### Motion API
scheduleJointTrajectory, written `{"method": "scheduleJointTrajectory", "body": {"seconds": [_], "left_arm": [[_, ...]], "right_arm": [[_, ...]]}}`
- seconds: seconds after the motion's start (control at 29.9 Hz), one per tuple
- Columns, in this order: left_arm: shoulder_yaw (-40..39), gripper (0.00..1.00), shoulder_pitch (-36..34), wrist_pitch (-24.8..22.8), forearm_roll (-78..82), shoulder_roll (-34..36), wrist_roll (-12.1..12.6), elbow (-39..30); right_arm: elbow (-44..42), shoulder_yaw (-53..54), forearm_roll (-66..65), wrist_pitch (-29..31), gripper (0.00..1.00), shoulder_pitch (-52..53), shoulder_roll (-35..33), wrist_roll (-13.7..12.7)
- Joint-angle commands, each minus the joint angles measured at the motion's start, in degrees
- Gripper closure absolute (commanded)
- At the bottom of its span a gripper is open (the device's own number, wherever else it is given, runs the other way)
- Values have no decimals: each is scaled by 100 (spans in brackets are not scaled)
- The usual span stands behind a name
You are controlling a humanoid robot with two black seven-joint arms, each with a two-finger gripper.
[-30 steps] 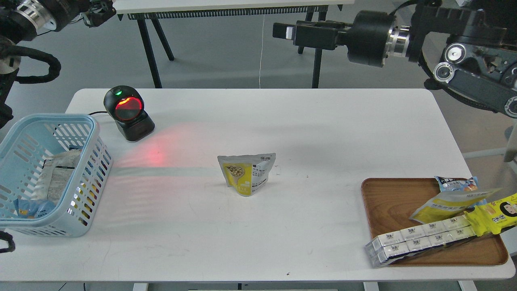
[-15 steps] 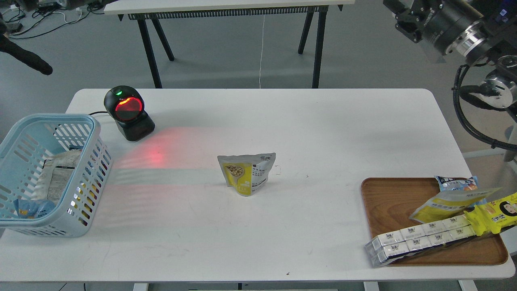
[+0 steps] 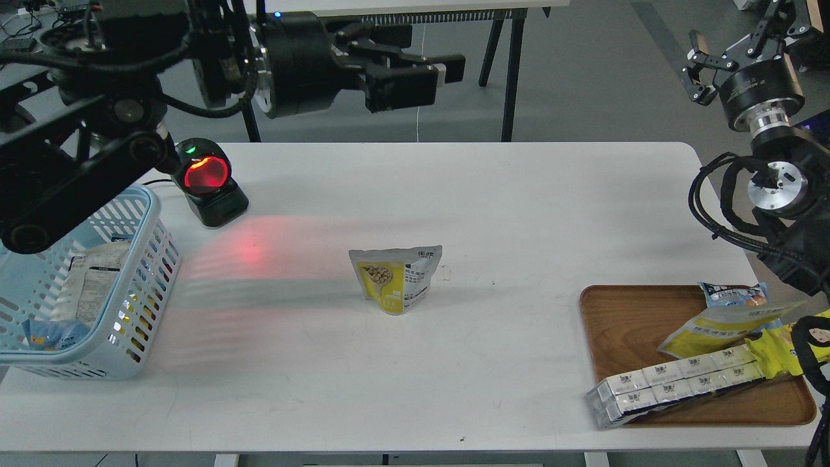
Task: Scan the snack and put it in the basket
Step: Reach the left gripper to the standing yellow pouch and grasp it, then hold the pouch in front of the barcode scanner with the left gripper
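The snack [image 3: 397, 279], a small yellow and white pouch picturing nuts, stands upright in the middle of the white table [image 3: 519, 207]. The light blue slotted basket [image 3: 154, 217] stands at the table's left edge and holds several packs. My left arm reaches in from the upper left; its gripper [image 3: 447, 70] hangs empty high above the table's back edge, far from the snack, and its dark fingers cannot be told apart. My right gripper [image 3: 746, 42] is at the upper right, off the table, pointing up, with its fingers spread and empty.
A black scanner [image 3: 206, 181] with a red glowing window stands at the back left and casts red light on the table. A brown wooden tray [image 3: 622, 324] at the front right holds a long white box pack [image 3: 674, 383], a flat yellow pouch [image 3: 720, 327] and other packs.
My left arm has swung in from the upper left, out over the table's back edge. My right arm has pulled back from top centre to the far right. The snack has not moved.
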Motion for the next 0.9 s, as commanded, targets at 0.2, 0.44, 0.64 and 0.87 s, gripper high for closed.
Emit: {"method": "scheduleJointTrajectory", "body": {"seconds": [0.2, 0.44, 0.64, 0.87], "left_arm": [[1956, 8, 6, 0, 2117, -199, -195, 0], [2503, 12, 41, 0, 2358, -173, -195, 158], [2494, 25, 296, 0, 2358, -208, -195, 334], [2424, 34, 322, 0, 2358, -401, -186, 492]], "right_arm": [[858, 325, 14, 0, 0, -673, -11, -1], [1132, 395, 5, 0, 0, -664, -11, -1], [1158, 413, 14, 0, 0, -655, -20, -1], [1159, 404, 14, 0, 0, -664, -29, -1]]}}
